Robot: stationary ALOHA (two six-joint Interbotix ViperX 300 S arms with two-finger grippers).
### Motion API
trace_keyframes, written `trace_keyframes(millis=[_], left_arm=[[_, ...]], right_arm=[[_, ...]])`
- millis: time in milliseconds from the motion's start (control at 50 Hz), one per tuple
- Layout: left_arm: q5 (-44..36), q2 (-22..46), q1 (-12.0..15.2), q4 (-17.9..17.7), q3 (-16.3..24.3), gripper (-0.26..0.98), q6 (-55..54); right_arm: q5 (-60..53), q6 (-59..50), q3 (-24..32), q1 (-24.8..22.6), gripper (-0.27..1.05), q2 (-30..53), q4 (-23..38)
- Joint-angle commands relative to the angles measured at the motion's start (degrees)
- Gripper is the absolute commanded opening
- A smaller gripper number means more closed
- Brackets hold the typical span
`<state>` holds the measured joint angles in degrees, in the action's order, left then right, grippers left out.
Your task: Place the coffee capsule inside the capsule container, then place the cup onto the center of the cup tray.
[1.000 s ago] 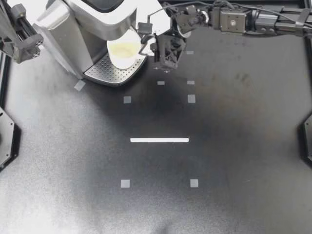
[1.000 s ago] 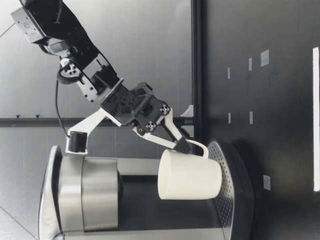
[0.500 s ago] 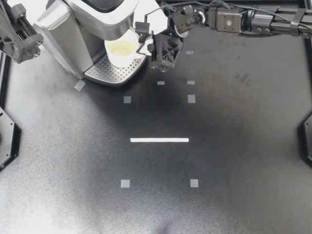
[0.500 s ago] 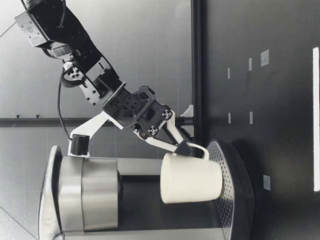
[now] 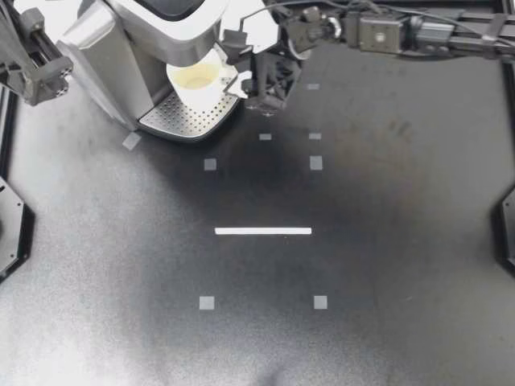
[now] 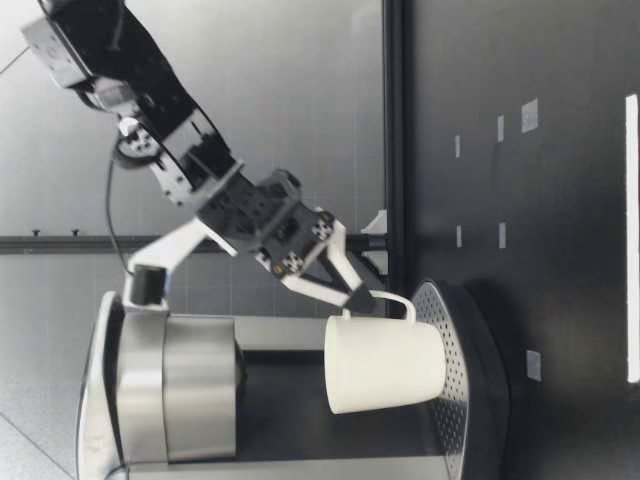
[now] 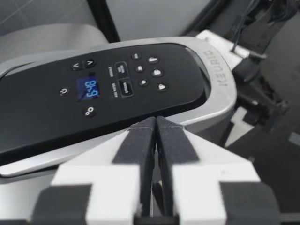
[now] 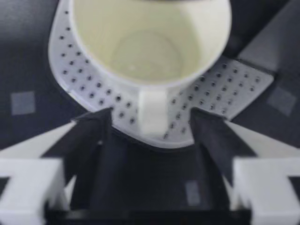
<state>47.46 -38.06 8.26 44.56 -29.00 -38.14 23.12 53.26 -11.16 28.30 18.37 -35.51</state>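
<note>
Here's my right gripper (image 5: 235, 60) in at the coffee machine (image 5: 113, 40), fingers (image 8: 91, 140) spread wide on either side of the handle (image 8: 152, 110) and not pinching it. The cup (image 5: 197, 79) stands upright on the perforated cup tray (image 5: 181, 119) beneath the machine's head, handle turned toward that gripper, and from table height its base (image 6: 440, 365) looks down on the tray. Over on the other side, my left gripper (image 5: 47, 71) hangs beside the machine, fingers (image 7: 140, 140) pressed flat together on nothing, with the control panel (image 7: 108, 89) just ahead of them.
</note>
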Motion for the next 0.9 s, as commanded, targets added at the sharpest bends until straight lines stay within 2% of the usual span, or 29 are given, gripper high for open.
trace_keyframes(millis=[0, 180, 380, 520, 620, 720, 880], left_arm=[[-1.5, -0.3, -0.1, 0.8, 0.5, 0.12, -0.1], [-3.3, 0.3, 1.0, 3.3, 0.4, 0.12, -1.4], [-7.6, 2.7, 5.5, 4.0, 1.0, 0.12, -2.7], [-7.4, 6.2, 8.7, 3.5, 2.9, 0.12, -2.7], [-4.8, 9.4, 9.8, 2.5, 6.1, 0.12, -2.0], [1.2, 12.5, 9.8, 1.4, 10.5, 0.12, 0.0], [7.4, 17.8, 9.9, -4.4, 17.7, 0.12, 8.7]], right_arm=[[-0.4, -0.3, -1.5, -0.1, 0.63, -5.6, -0.3], [-0.2, -1.8, -8.7, -0.2, 0.62, -13.1, -0.5], [-0.6, -2.7, -16.7, -0.3, 0.55, -22.1, -4.3], [-2.9, -2.9, -20.5, -3.5, 0.47, -26.8, -7.8], [-5.7, -3.5, -21.7, -6.7, 0.45, -28.5, -8.9], [-7.5, -3.9, -22.4, -8.4, 0.45, -29.4, -9.1], [-8.3, -3.9, -23.2, -8.8, 0.45, -30.0, -9.1]])
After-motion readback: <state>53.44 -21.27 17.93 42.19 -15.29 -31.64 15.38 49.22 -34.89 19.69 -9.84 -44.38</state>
